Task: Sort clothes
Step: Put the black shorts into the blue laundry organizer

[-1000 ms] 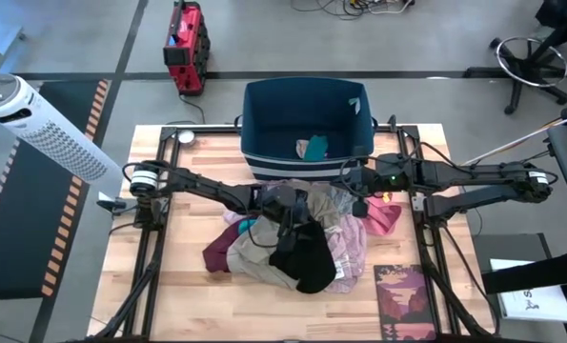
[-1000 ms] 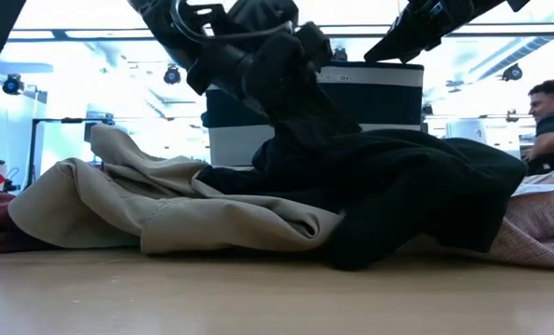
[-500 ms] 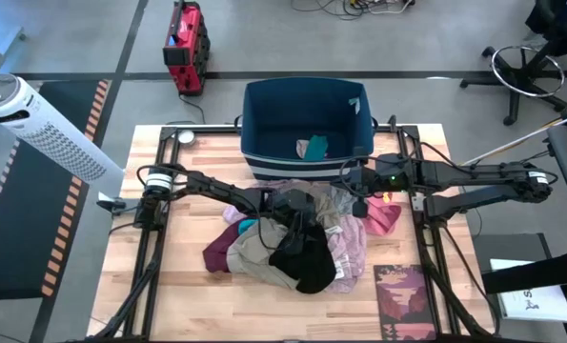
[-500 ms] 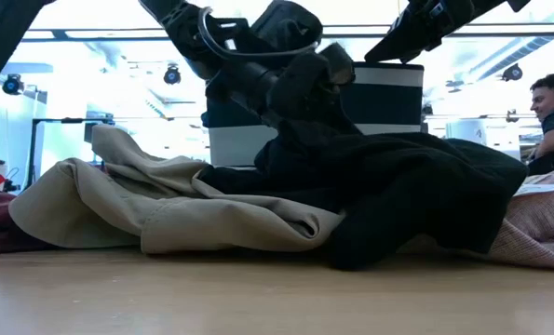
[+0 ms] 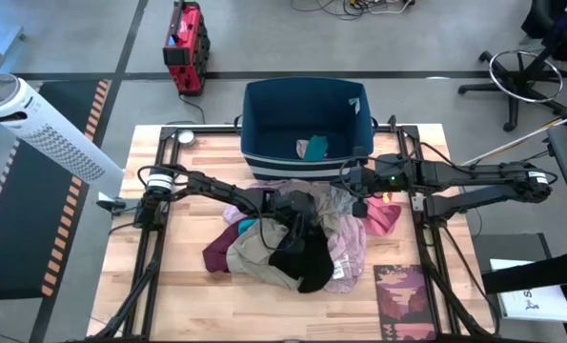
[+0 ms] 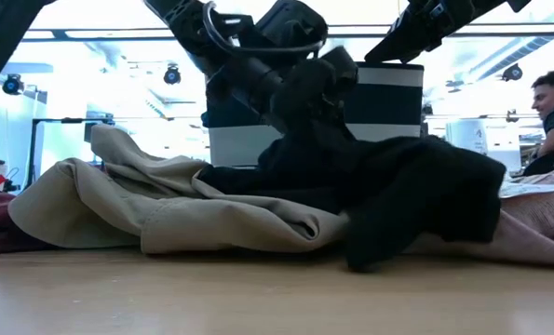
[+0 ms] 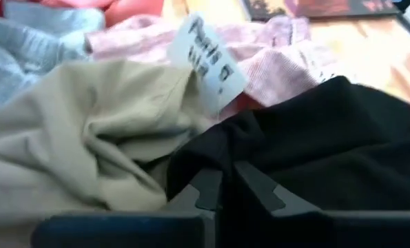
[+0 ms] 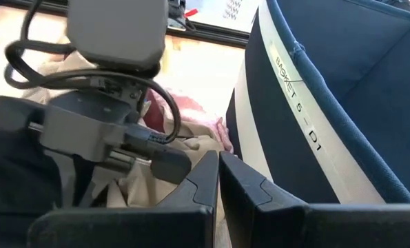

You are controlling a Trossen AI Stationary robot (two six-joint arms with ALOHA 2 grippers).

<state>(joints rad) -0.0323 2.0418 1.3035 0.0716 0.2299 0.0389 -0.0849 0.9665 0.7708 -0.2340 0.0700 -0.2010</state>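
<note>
A black garment [image 5: 305, 255] atop the clothes pile in front of the blue bin [image 5: 307, 119] is pinched by the left gripper [image 5: 297, 224]; it should be lifted slowly so neighbouring clothes are shed.

In the right wrist view, dark lettering runs along the white stripe [image 8: 287, 117] of the blue bin [image 8: 356, 83], in the right half of the frame; it reads roughly "BASKET 5 - D1". In the left wrist view, a white tag [image 7: 215, 62] at upper centre, lying on the clothes [image 7: 108, 131], carries handwritten dark letters, perhaps "Pants", with a second line too blurred to read. No other writing is legible.
</note>
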